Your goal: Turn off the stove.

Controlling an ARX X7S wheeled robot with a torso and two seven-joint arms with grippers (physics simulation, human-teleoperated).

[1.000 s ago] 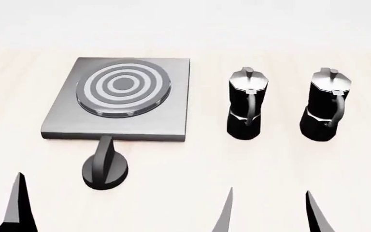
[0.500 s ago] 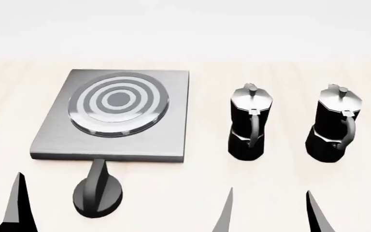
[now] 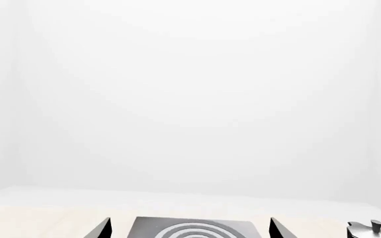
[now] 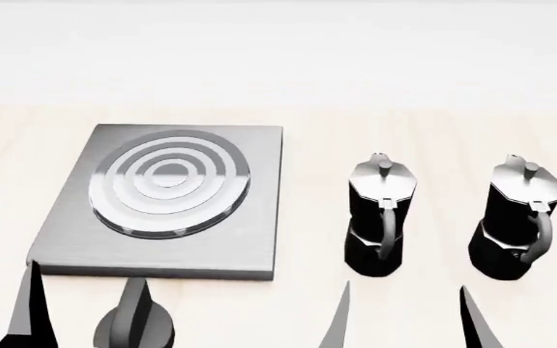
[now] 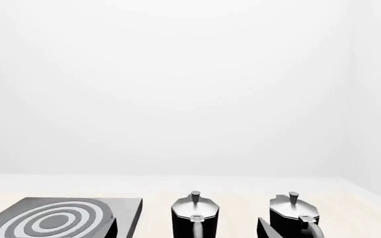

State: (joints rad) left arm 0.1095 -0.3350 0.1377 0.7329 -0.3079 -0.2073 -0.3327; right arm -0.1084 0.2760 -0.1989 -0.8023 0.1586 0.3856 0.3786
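Observation:
The stove [image 4: 230, 239] is a grey metal slab with a ringed round burner [image 4: 169, 181], left of centre in the head view. Its black ridged knob [image 4: 135, 322] sits just in front of the slab, partly cut by the picture's lower edge. One finger [image 4: 29, 312] of my left gripper shows left of the knob. In the left wrist view the left gripper [image 3: 189, 223] is open, with the stove [image 3: 151, 227] seen beyond its fingers. My right gripper [image 4: 405, 308] is open and empty, right of the knob and short of the pots.
Two black and silver moka pots [image 4: 380, 217] [image 4: 521, 221] stand upright right of the stove on the pale wooden table [image 4: 434, 130]. In the right wrist view one pot [image 5: 195, 215] shows between the right fingers. A white wall rises behind the table.
The stove, knob and pots have slid down the head view and look larger and nearer. The gripper fingers keep their places in the picture. The knob now reaches the lower edge.

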